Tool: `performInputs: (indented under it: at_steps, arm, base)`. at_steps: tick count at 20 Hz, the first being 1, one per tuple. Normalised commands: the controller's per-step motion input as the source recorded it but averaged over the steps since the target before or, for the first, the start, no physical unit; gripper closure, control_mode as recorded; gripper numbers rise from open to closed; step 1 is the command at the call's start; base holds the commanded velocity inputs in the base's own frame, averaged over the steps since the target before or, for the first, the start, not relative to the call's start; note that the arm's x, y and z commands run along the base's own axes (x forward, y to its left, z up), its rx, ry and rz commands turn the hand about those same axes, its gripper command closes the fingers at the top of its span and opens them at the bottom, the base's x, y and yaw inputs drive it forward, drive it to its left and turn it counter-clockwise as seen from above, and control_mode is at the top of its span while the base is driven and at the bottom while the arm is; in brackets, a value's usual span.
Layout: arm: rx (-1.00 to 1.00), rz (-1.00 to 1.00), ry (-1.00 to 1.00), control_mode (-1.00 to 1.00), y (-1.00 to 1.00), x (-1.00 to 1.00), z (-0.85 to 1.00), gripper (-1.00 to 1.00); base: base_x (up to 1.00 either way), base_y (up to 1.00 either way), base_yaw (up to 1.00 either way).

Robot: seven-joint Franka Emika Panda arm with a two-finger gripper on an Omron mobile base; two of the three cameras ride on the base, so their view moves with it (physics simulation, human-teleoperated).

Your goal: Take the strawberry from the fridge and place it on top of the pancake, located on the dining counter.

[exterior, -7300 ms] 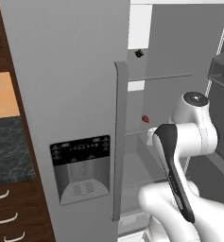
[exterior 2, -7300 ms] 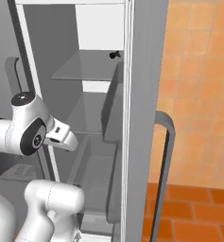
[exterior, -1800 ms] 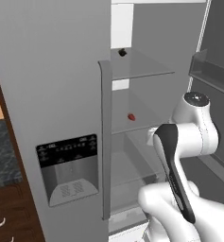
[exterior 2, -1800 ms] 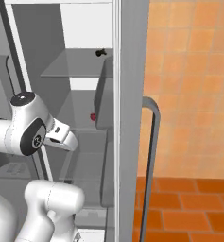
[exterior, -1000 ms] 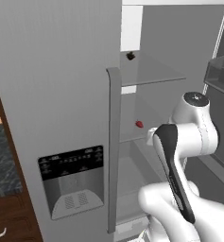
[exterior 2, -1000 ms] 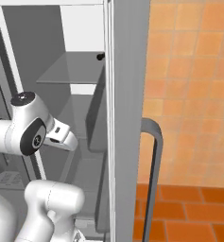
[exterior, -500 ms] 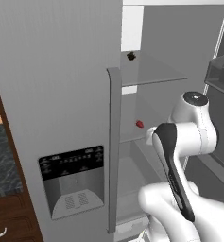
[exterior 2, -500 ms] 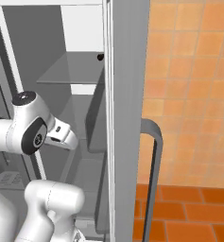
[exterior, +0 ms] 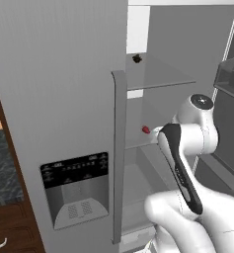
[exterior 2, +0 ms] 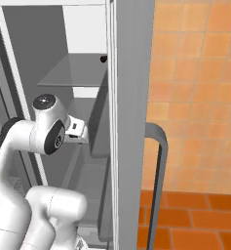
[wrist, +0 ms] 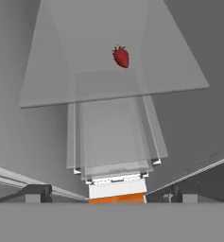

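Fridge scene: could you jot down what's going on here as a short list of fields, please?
fridge: right door open, shelves in view
strawberry: lying on a clear middle shelf, untouched
small blackish item: on the shelf above
gripper: open, facing the strawberry, well short of it
fingers: spread wide, holding nothing
task stage: berry not yet picked up

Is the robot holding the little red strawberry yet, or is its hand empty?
Nothing is held. The gripper is open and empty, and the strawberry lies by itself on the glass fridge shelf, well ahead of the fingertips.
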Motion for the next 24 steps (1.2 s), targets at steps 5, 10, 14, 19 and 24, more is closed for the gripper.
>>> performInputs:
  at_steps: [5, 10, 14, 19, 24]
  arm:
    - [-0.03, 0.20, -0.04, -1.00, -0.07, 0.79, -0.06, -1.00]
    - [-0.02, 0.09, 0.03, -1.00, -0.02, 0.84, -0.07, -1.00]
    - [-0.04, 0.00, 0.00, -1.00, 0.00, 0.81, -0.36, -1.00]
    - [-0.02, 0.00, 0.00, -1.00, -0.21, 0.75, -0.31, -1.00]
    - [-0.06, -0.01, 0.00, -1.00, -0.31, 0.57, -0.49, -1.00]
  base:
    - [0.00, 0.00, 0.00]
    - [0.00, 0.00, 0.00]
    - [0.00, 0.00, 0.00]
    - [0.00, 0.00, 0.00]
    - [0.00, 0.00, 0.00]
